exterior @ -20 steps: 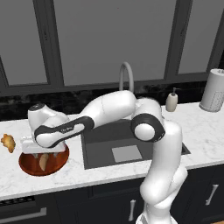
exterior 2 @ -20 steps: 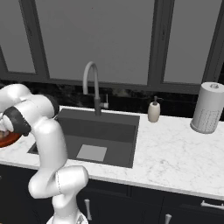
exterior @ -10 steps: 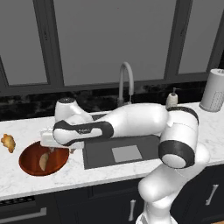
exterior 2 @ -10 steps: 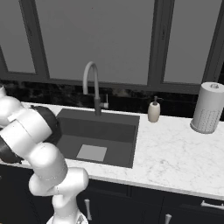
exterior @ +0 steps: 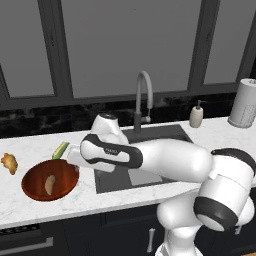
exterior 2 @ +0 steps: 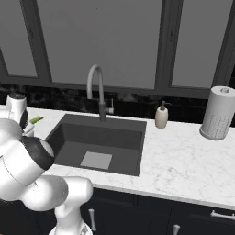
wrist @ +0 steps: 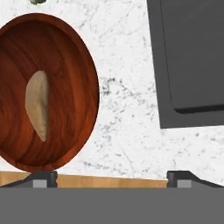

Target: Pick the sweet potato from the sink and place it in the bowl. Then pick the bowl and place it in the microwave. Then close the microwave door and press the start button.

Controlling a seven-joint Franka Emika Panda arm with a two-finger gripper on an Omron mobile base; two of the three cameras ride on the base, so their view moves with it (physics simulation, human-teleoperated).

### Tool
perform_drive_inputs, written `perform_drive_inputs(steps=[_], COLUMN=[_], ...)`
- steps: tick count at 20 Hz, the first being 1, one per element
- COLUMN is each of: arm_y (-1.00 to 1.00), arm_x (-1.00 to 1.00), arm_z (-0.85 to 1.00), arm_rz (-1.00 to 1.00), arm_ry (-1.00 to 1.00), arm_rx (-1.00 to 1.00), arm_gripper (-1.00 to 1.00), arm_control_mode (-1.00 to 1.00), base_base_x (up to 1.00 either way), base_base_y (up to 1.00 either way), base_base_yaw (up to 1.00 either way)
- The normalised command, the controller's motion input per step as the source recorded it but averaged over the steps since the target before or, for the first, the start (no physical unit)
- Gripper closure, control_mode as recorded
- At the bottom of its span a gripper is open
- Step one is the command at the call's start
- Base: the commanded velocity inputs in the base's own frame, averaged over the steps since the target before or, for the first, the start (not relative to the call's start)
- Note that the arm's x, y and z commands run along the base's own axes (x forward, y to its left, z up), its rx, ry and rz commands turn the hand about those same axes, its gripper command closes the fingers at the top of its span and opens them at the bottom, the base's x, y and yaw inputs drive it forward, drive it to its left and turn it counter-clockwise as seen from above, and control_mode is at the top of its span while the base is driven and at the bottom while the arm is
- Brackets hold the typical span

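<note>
Now that the arm has swung back from over the bowl (exterior: 50, 181) toward the sink (exterior: 150, 135), the gripper (wrist: 109, 177) hangs empty with fingers wide apart, leaving the sweet potato (wrist: 37, 105) inside the bowl near the counter's front edge, so reaching for the green corn behind the bowl likely comes next.

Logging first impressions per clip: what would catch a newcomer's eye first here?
The big white arm sweeping low across the counter, in front of the sink. Next, the glossy reddish-brown bowl on the marble at the left, with the tan sweet potato lying inside it. In the hand view the open gripper points down at bare counter between bowl and sink.
</note>
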Motion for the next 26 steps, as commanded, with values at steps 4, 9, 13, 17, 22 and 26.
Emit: perform_drive_inputs(steps=[4,9,13,17,22,26], arm_y=[0.00,0.00,0.11,0.27,0.19,0.09], arm_x=[0.54,0.63,0.35,0.26,0.22,0.12], arm_z=[0.00,-0.01,-0.13,-0.14,-0.22,-0.21], arm_rz=[0.00,0.00,0.01,0.01,0.01,0.00], arm_ry=[0.06,0.03,0.00,0.00,0.00,0.00], arm_rx=[0.00,0.00,0.00,0.00,0.00,0.00], arm_gripper=[-1.00,-1.00,-1.00,-1.00,-1.00,-1.00], arm_control_mode=[-1.00,-1.00,-1.00,-1.00,-1.00,-1.00], base_base_x=[0.00,0.00,0.00,0.00,0.00,0.00], base_base_y=[0.00,0.00,0.00,0.00,0.00,0.00], base_base_yaw=[0.00,0.00,0.00,0.00,0.00,0.00])
